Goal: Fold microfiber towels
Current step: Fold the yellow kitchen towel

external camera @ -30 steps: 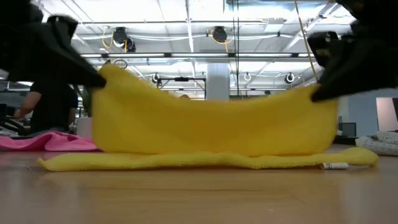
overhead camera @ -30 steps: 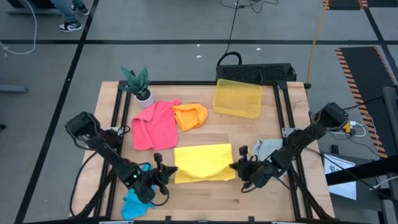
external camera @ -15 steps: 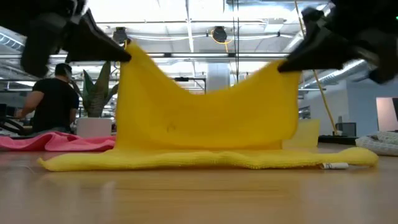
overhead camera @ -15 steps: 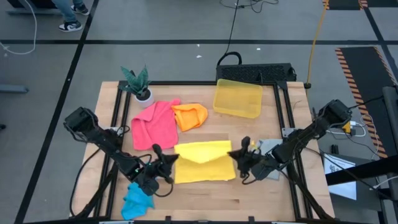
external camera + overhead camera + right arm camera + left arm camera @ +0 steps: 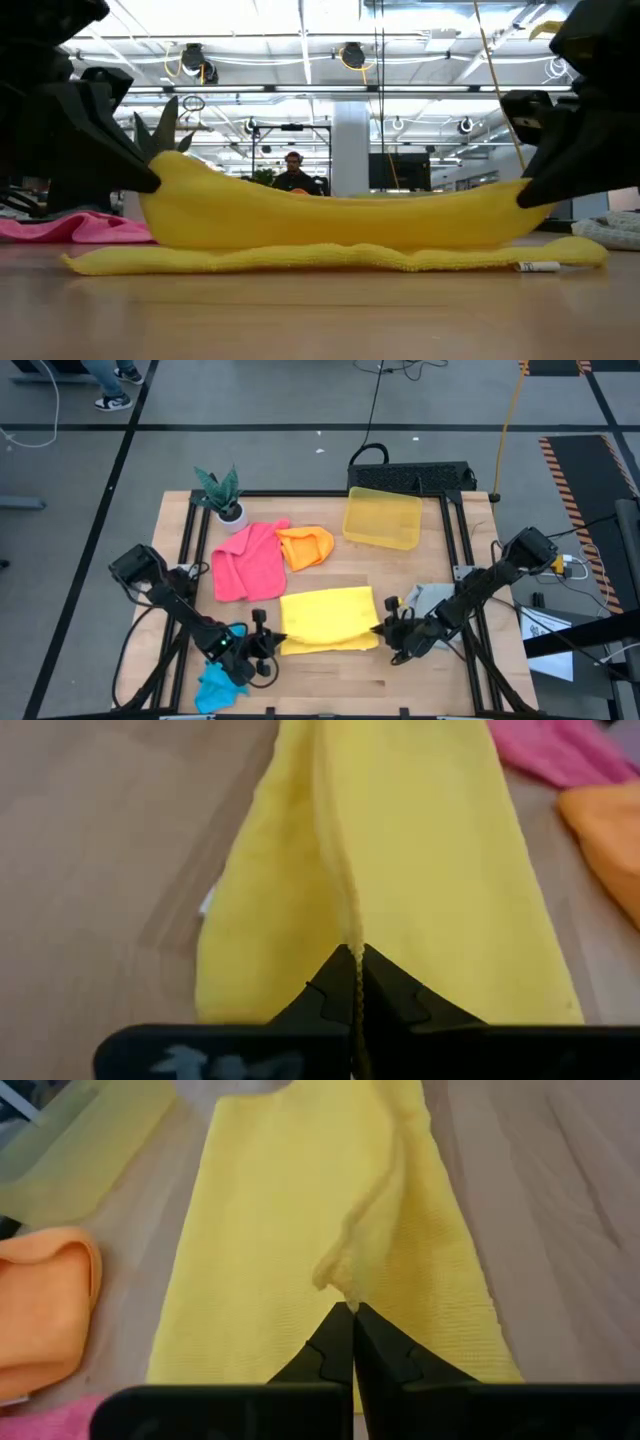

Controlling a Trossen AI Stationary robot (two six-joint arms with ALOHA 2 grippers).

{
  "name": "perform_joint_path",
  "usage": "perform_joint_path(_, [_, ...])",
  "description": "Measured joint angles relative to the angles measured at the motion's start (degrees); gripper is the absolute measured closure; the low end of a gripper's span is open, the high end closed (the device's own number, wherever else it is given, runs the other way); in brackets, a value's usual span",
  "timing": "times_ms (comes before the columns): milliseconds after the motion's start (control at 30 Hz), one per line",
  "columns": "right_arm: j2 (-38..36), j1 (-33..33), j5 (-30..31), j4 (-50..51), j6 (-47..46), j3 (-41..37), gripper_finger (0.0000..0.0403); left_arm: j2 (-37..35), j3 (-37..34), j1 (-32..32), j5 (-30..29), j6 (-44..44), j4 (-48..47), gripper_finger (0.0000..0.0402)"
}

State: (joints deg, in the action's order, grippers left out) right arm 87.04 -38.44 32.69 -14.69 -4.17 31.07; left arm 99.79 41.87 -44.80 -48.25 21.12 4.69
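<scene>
The yellow microfiber towel (image 5: 325, 618) lies mid-table in two layers. Its lower layer (image 5: 330, 260) rests flat on the wood, and its upper layer (image 5: 340, 215) sags between my two grippers. My left gripper (image 5: 270, 641) is shut on the towel's left end, my right gripper (image 5: 383, 628) on its right end. The pink towel (image 5: 245, 560) and the orange towel (image 5: 305, 547) lie crumpled at the far left. The blue towel (image 5: 220, 680) lies under my left arm, the grey towel (image 5: 430, 600) under my right arm. My left gripper pinches the upper layer's left corner (image 5: 338, 1285) between its fingertips, slanting down from the table's left. That corner is raised off the lower layer. My right gripper pinches the upper layer's right edge (image 5: 350, 930) between its fingertips, slanting down from the right. The cloth between the two grippers hangs slack.
A translucent yellow bin (image 5: 382, 517) stands at the far edge, right of centre. A small potted plant (image 5: 222, 495) sits at the far left corner. Bare wood (image 5: 330, 680) lies between the yellow towel and the near edge.
Both grippers, still shut on the yellow towel, rose and carried the upper layer toward the far edge, then came back down toward the near edge. The held layer stood tall half a second ago and now sags low over the lower layer, which stayed in place.
</scene>
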Motion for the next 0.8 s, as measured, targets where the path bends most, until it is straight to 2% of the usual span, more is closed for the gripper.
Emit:
perform_joint_path(367, [0.24, -2.77, -0.02, -1.44, 0.11, 3.02, 0.0403, -2.07, 0.0, -3.82, -0.56, 0.79, 0.18, 0.0398])
perform_joint_path(633, [5.05, -2.93, -0.1, -1.41, -1.17, 2.96, 0.0403, 1.2, 0.0, -3.0, 0.5, 5.49, -0.63, 0.0397])
perform_joint_path(800, [8.32, -2.21, -4.38, -4.04, -1.18, 2.97, 0.0403, 3.79, 0.0, -2.46, 4.01, 6.77, -0.44, 0.0399])
